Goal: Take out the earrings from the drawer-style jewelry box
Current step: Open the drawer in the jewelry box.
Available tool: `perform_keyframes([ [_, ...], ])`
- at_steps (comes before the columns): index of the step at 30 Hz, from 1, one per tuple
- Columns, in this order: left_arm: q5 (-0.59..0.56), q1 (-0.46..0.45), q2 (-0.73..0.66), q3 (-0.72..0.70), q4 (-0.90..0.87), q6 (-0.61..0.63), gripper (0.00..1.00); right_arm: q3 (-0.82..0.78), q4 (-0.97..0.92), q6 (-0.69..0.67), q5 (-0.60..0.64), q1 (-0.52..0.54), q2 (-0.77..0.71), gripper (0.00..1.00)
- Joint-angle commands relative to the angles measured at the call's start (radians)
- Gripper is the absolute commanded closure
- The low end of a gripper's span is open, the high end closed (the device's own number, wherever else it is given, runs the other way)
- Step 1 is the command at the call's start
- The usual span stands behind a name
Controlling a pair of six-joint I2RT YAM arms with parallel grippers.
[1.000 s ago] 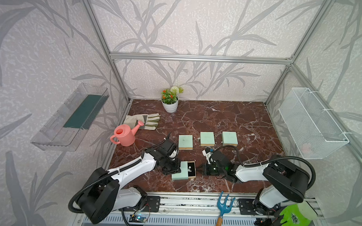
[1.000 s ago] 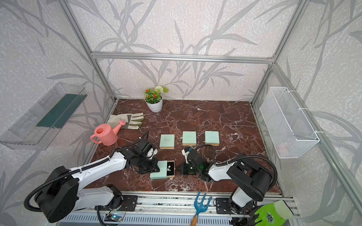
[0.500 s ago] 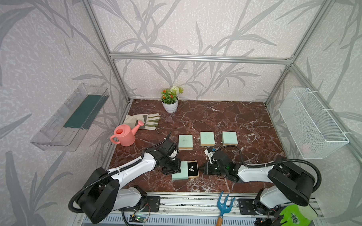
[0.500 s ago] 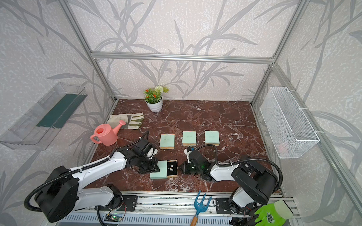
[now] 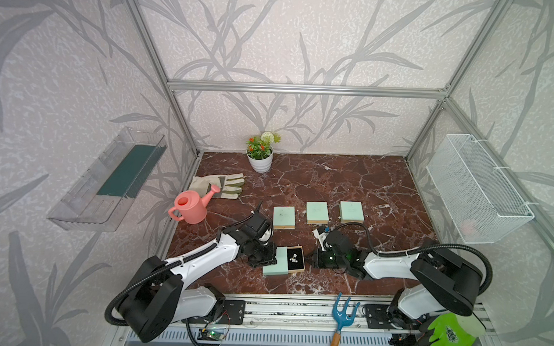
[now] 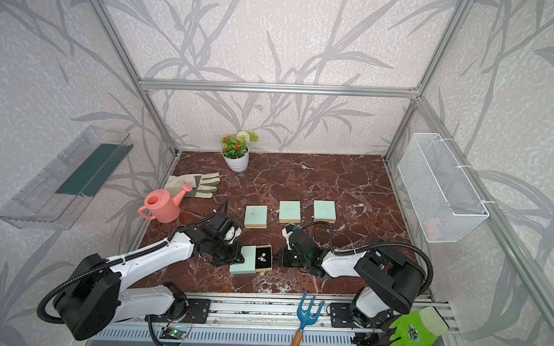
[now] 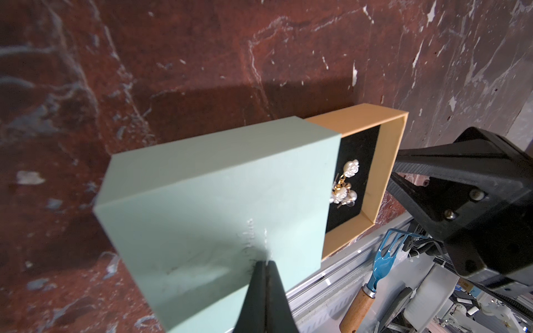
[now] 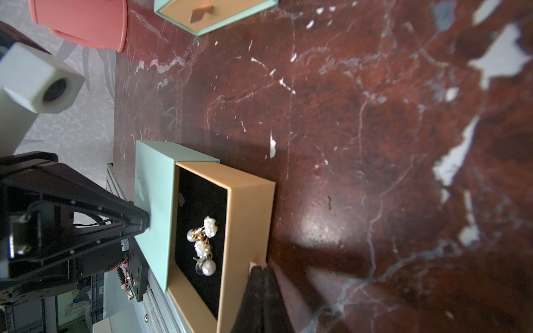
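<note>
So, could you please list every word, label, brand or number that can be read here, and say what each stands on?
No text here is legible.
Mint-green box: a faint embossed mark on its lid, too blurred to read.
Green glove: a dark emblem on its back, too small to read.
Drawer and its pull tab: plain, no print.
</note>
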Motion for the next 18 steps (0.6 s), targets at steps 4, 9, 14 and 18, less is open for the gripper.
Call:
perform_keyframes([
  [4,-0.059,-0.001,0.007,0.000,-0.052,0.018,1.00,0.003,-0.069,-0.021,0.051,-0.010,-0.035,1.00],
  [9,-0.049,-0.002,-0.002,-0.003,-0.044,0.018,1.00,0.017,-0.081,-0.038,0.031,-0.012,-0.042,1.00],
  [14,-0.051,-0.001,-0.013,0.003,-0.041,0.016,1.00,0.032,-0.052,-0.039,-0.004,-0.007,-0.009,1.00],
  [18,-0.059,-0.001,-0.064,0.022,-0.031,0.017,0.97,0.039,-0.078,-0.051,0.007,-0.007,-0.046,0.88],
])
